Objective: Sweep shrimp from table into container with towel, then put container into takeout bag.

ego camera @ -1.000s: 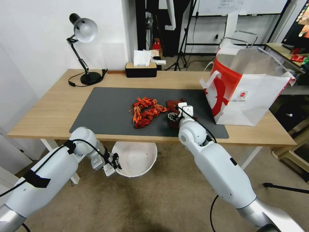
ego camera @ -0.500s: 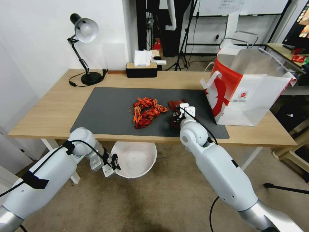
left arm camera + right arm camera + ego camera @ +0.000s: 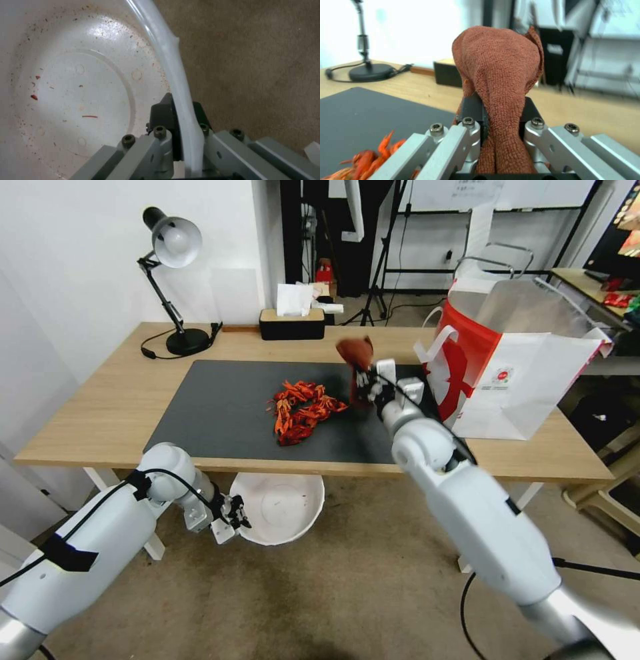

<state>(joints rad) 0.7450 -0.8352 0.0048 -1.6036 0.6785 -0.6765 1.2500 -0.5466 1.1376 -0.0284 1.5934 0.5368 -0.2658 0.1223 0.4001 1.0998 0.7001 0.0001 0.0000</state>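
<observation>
The shrimp (image 3: 303, 411) lie heaped on the dark mat (image 3: 220, 413) near the middle of the surface (image 3: 93, 413), the heap's long axis running roughly from its far side toward the near edge. From the right end effector (image 3: 363, 380) they sit to its left and below, a little nearer the robot. That end effector is clamped on the towel (image 3: 355, 352), which it holds lifted off the mat, with the cloth bunched and standing up above the closed fingers (image 3: 470, 110).

The container (image 3: 281, 508) hangs below the near edge of the surface, almost straight under the heap. The left end effector (image 3: 230, 511) pinches its rim (image 3: 180, 100), one finger inside the wall and one outside. The bowl holds only specks and crumbs.

I judge that a sweep must bring the towel down behind the heap and drag it toward the near edge, where the container waits. The right arm is the nearer one.

The takeout bag (image 3: 527, 373) stands open to the right end effector's right.
</observation>
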